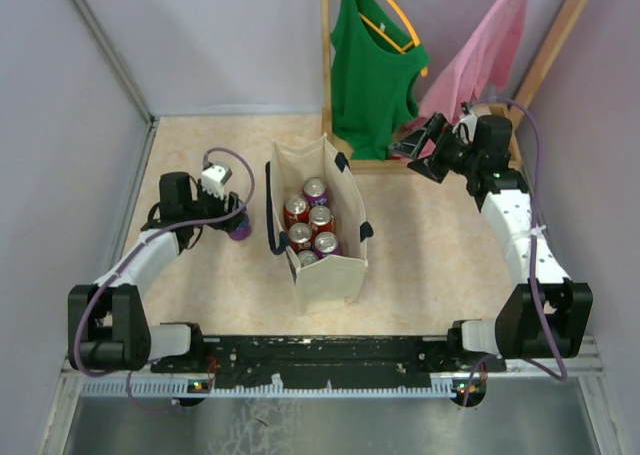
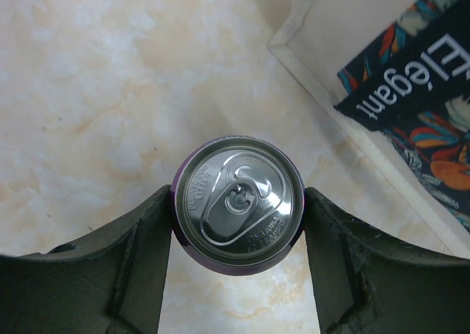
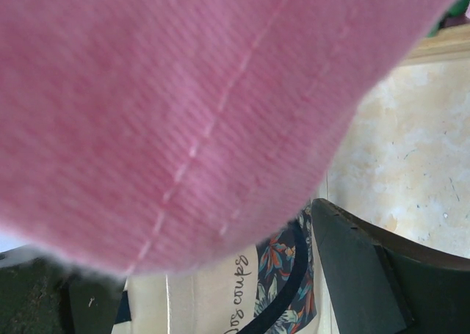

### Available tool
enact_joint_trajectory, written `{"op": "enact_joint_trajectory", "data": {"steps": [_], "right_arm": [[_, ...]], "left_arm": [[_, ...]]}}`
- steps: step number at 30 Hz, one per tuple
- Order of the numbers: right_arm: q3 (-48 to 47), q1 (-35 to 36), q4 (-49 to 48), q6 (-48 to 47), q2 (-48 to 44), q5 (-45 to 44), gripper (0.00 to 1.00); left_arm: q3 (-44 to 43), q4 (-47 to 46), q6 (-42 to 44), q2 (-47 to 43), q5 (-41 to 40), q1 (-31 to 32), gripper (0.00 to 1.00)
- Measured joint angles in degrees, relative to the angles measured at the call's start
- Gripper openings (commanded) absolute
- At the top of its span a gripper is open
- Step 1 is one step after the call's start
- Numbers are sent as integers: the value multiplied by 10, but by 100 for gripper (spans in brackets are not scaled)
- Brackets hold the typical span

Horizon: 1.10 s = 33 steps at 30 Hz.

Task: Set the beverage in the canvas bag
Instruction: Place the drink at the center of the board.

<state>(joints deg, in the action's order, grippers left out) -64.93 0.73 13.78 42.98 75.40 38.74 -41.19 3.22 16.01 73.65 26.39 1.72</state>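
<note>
Can [image 2: 239,202] gripped by L fingers [image 2: 139,260] beside bag [image 1: 330,275]; pink shirt [image 3: 183,114] close before wide R fingers [image 3: 367,275]

Your purple beverage can [image 2: 239,202] is upright, just left of the upright, open cream canvas bag [image 1: 335,278].

1. Top view: bright, even, diffuse light. Shadows beside the bag [image 1: 326,281] on the table [image 1: 430,245] are soft and faint.
2. Left wrist view: sharp focus on the can [image 2: 239,194], with glare streaks across its lid. The pale tabletop is clearly mottled with tan.
3. Right wrist view: a pink cloth [image 3: 183,106] sits close to the lens, blurred and filling most of the frame.
</note>
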Motion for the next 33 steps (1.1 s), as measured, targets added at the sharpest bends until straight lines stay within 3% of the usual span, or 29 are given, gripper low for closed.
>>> {"op": "enact_joint_trajectory", "data": {"steps": [2,4,9,13,23,33], "right_arm": [[0,0,0,0,0,0,96],[0,0,0,0,0,0,96],[0,0,0,0,0,0,96],[0,0,0,0,2,2,96],[0,0,-1,0,2,4,96],[0,0,-5,0,2,11,97]], "left_arm": [[19,-2,6,-9,0,0,0],[27,-7,9,-17,-2,0,6],[34,-2,20,-26,-2,0,49],[28,22,34,-30,2,0,66],[8,130,68,-59,40,0,83],[-52,214,115,-35,59,0,83]]}}
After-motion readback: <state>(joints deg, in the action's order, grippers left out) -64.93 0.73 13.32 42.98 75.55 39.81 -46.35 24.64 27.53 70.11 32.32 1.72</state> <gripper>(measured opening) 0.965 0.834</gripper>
